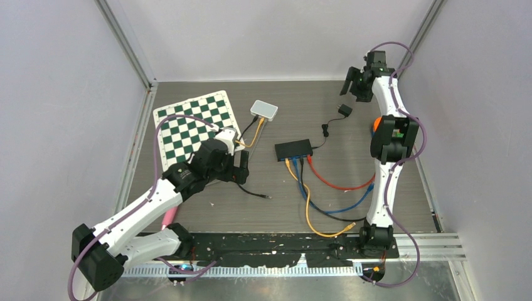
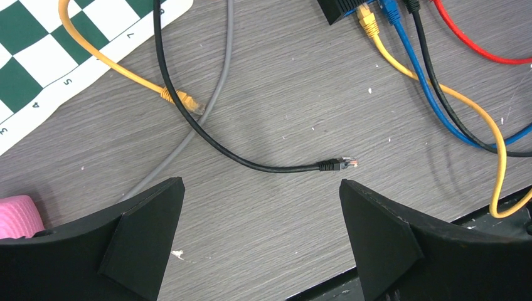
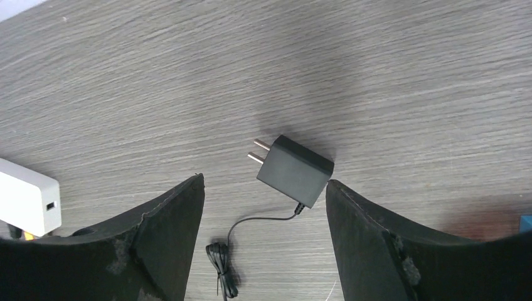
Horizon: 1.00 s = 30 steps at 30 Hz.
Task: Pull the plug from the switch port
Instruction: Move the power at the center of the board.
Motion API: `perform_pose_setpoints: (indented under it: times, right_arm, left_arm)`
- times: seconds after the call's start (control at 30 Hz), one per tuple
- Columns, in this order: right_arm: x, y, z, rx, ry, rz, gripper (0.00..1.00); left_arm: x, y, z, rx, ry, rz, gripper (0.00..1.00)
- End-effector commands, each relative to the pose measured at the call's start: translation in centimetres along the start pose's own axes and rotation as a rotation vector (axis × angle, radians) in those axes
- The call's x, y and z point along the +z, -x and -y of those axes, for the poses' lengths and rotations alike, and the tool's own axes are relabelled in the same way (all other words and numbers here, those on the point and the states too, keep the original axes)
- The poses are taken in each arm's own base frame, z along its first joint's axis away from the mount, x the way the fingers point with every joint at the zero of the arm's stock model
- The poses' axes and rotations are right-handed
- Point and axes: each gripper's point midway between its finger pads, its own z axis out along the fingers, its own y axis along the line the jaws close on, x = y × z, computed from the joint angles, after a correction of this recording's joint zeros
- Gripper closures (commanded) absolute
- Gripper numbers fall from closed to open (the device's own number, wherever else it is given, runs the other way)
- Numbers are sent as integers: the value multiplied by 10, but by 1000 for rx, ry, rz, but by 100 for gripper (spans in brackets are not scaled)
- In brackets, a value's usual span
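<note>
The black switch [image 1: 293, 148] lies mid-table with yellow, blue, black and red cables plugged into its near side; its corner shows in the left wrist view [image 2: 342, 9]. A loose black cable ends in a free plug [image 1: 268, 197] on the table, seen in the left wrist view [image 2: 339, 164] just beyond my fingertips. My left gripper [image 1: 241, 170] [image 2: 260, 188] is open and empty above the table. My right gripper [image 1: 349, 81] [image 3: 263, 183] is open and empty at the far right, above a black power adapter [image 3: 295, 170].
A checkered mat [image 1: 194, 125] lies at the back left, a white box [image 1: 264, 110] beside it. A loose yellow plug [image 2: 188, 100] and a grey cable [image 2: 213, 94] lie near the mat. A pink object [image 2: 19, 216] sits at the left. The adapter's thin cord [image 1: 326, 128] runs to the switch.
</note>
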Motion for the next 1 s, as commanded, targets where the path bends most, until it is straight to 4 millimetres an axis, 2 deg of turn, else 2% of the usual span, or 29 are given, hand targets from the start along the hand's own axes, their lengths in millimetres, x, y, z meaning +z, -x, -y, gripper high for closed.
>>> perform_pose_setpoints:
  times: [0.0,0.03,0.27,0.5,0.6,0.63,0.67,0.73,0.77,0.8,0.83,0.87,0.9,0.93,0.97]
  right_arm:
    - [12,0,-2,-19,-36,-6,23]
    - [19,-7,-1,-32,-51,-28,23]
    - [38,-21,13,-81,-158,-56,24]
    - [31,-31,26,-117,-231,-80,31]
    - [23,-46,30,-127,-241,-117,40]
    - [24,-59,33,-126,-245,-149,41]
    - [17,-57,29,-127,-229,-139,44]
    - [8,-70,26,-120,-204,-159,47]
    - [-1,-83,26,-111,-191,-181,49]
    - [-4,-83,21,-105,-163,-168,50]
    - [-14,-98,18,-87,-138,-190,50]
    - [-18,-98,14,-79,-119,-167,50]
    - [-28,-116,13,-50,-100,-186,50]
    - [-31,-117,10,-36,-81,-160,50]
    - [-41,-129,6,-4,-52,-145,49]
  left_arm:
    - [-1,8,-4,17,20,18,1]
    - [-1,8,-3,17,19,20,1]
    - [2,6,-4,16,26,7,1]
    - [4,6,-5,23,31,1,1]
    - [6,7,-4,25,30,-3,1]
    - [6,7,-3,24,28,-4,1]
    - [6,8,-2,23,24,-4,1]
    - [7,8,-1,23,18,-7,1]
    - [8,8,0,23,13,-8,1]
    - [8,9,2,23,9,-8,1]
    - [9,9,2,21,6,-10,1]
    - [9,8,3,21,2,-12,1]
    - [10,8,4,21,-1,-16,1]
    - [10,8,4,18,-3,-15,1]
    - [10,8,5,15,-7,-15,1]
